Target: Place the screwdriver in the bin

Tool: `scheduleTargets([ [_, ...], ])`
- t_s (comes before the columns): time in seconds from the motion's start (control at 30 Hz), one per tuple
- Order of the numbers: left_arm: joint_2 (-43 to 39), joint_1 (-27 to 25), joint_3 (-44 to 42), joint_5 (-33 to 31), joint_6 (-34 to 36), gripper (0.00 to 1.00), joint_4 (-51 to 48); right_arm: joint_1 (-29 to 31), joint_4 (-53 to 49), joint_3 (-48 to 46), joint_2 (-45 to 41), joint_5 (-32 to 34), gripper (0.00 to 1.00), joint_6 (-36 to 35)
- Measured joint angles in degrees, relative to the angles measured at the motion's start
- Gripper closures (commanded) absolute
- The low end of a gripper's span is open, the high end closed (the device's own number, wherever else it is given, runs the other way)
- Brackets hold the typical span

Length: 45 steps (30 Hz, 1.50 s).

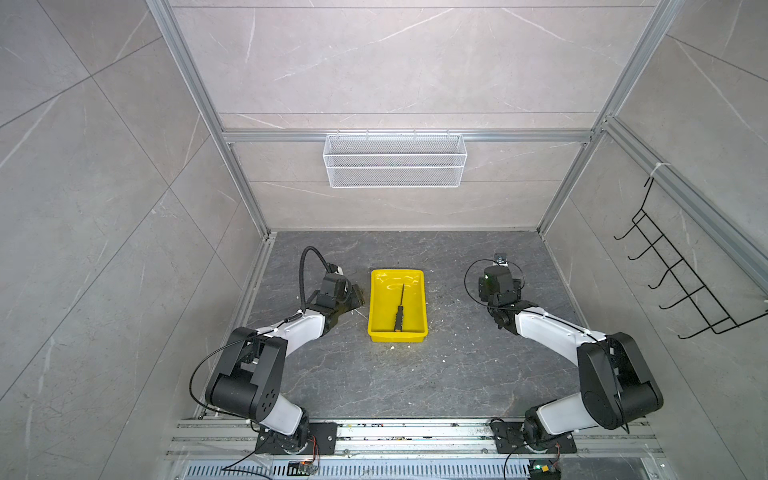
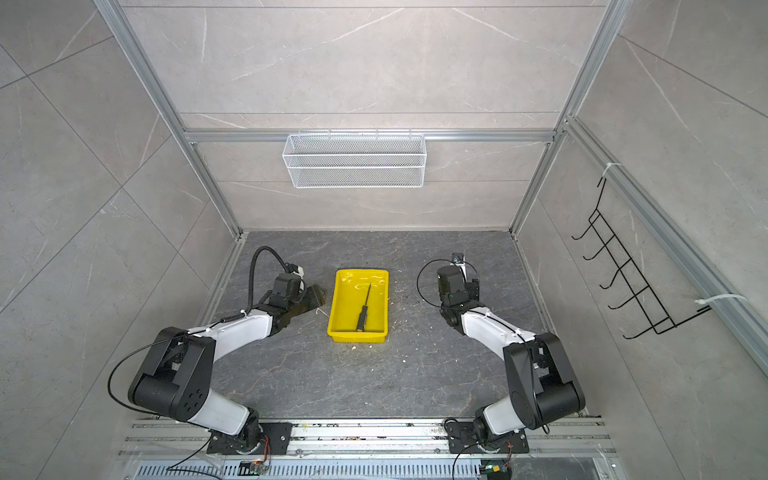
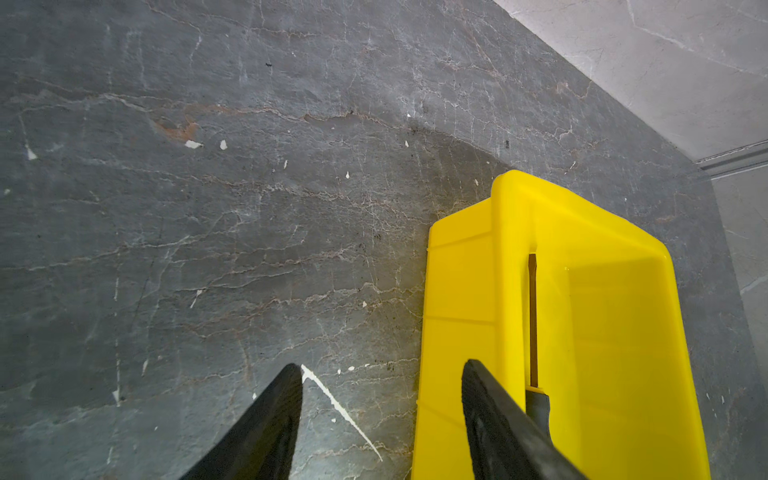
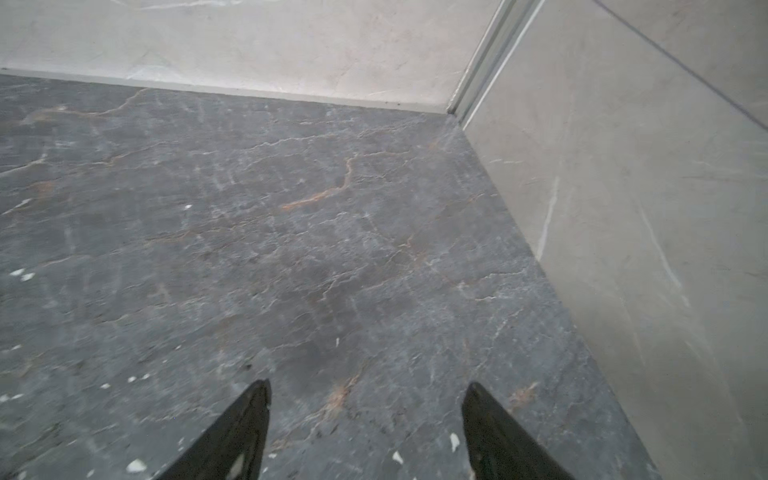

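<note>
We see the bin [image 1: 415,311] as bright yellow plastic, glossy enough to carry white glare streaks near its far wall. The screwdriver [image 1: 400,309] in it has a thin dark metal shaft and a matt black, ribbed handle. The table [image 1: 395,374] looks like dark grey stone, matt and veined, with white flecks on it. The walls [image 1: 395,62] are pale marble-look tiles, smooth with a soft sheen, edged by brushed metal rails [image 1: 270,136]. A white wire mesh basket [image 1: 395,166] and a black wire rack [image 1: 681,262] hang there. The left gripper [image 3: 381,368] has matt black, finely textured fingers [image 3: 494,419].
</note>
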Motion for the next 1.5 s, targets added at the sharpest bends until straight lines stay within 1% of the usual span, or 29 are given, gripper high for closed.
scheduleTargets([
  [0.13,-0.3,0.0,-0.5,-0.5,0.0,0.36,0.0,-1.3,4.7,-1.4,0.8,-0.8,0.25,-1.9],
  [0.3,-0.5,0.0,-0.6,-1.4,-0.1,0.36,0.0,-1.5,4.5,-0.8,1.0,-1.0,0.25,-2.3],
  [0.37,-0.5,0.0,-0.6,-1.6,-0.2,0.35,0.0,-1.7,7.4,-3.0,1.0,-1.4,0.27,-2.3],
  [0.43,-0.6,0.0,-0.6,-2.4,-0.6,0.25,-0.1,-2.1,11.5,-6.8,1.4,-2.0,0.28,-2.6],
  [0.5,-1.2,-0.2,-0.8,-4.4,-2.0,0.09,-0.5,-2.6,13.8,-10.2,2.0,-3.0,0.27,-2.8],
  [0.53,-1.6,-0.3,-1.0,-5.4,-2.8,0.01,-0.6,-2.7,15.0,-11.6,2.0,-3.4,0.25,-2.9],
  [0.57,-2.2,-0.3,-1.5,-6.7,-4.0,0.00,-0.8,-3.0,16.9,-13.4,1.9,-4.1,0.02,-2.8],
  [0.63,-3.8,-0.5,-2.7,-9.3,-5.6,0.00,-0.8,-4.4,20.6,-16.4,1.3,-7.8,0.01,-2.9],
  [0.7,-5.7,-0.8,-5.1,-11.6,-6.0,0.00,1.4,-7.2,25.8,-20.0,0.6,-12.1,0.01,-2.7],
  [0.77,-6.6,-1.0,-7.3,-11.9,-5.7,0.00,4.3,-8.6,31.6,-22.8,1.1,-14.1,0.01,-2.7],
  [0.83,-6.3,-1.2,-7.8,-11.1,-4.7,0.00,5.5,-8.8,32.4,-23.4,1.1,-15.8,0.01,-2.7],
  [0.93,-5.0,-1.2,-5.7,-8.3,-1.6,0.00,5.4,-8.7,36.2,-23.6,1.2,-17.5,0.01,-2.7],
  [1.03,-2.6,-1.3,1.0,-7.5,2.9,0.00,0.1,-8.7,38.0,-23.6,1.2,-18.3,0.01,-2.7],
  [1.1,-1.7,-1.5,5.4,-9.6,5.7,0.00,-3.1,-8.7,38.3,-23.6,1.2,-18.6,0.01,-2.7],
  [1.17,-1.9,-1.6,6.9,-14.4,8.3,0.00,-3.6,-8.7,38.5,-23.6,1.2,-18.8,0.01,-2.7],
  [1.23,-3.1,-1.6,4.9,-20.2,10.8,0.00,-2.7,-8.7,38.5,-23.6,1.2,-18.8,0.01,-2.7],
  [1.3,-5.5,-1.5,0.2,-25.2,14.8,0.00,0.2,-8.6,38.5,-23.6,1.2,-18.8,0.01,-2.7],
  [1.33,-6.8,-1.5,-3.4,-27.1,18.4,0.00,3.5,-8.6,38.5,-23.6,1.2,-18.8,0.01,-2.7],
  [1.4,-8.1,-1.4,-8.6,-29.4,25.2,0.00,8.2,-8.6,38.5,-23.6,1.2,-18.8,0.01,-2.7],
  [1.43,-8.2,-1.4,-10.2,-30.2,28.9,0.00,9.2,-8.6,38.5,-23.6,1.2,-18.8,0.01,-2.7],
  [1.5,-8.2,-1.4,-11.6,-31.9,33.6,0.00,10.3,-8.6,38.5,-23.6,1.2,-18.8,0.01,-2.7],
])
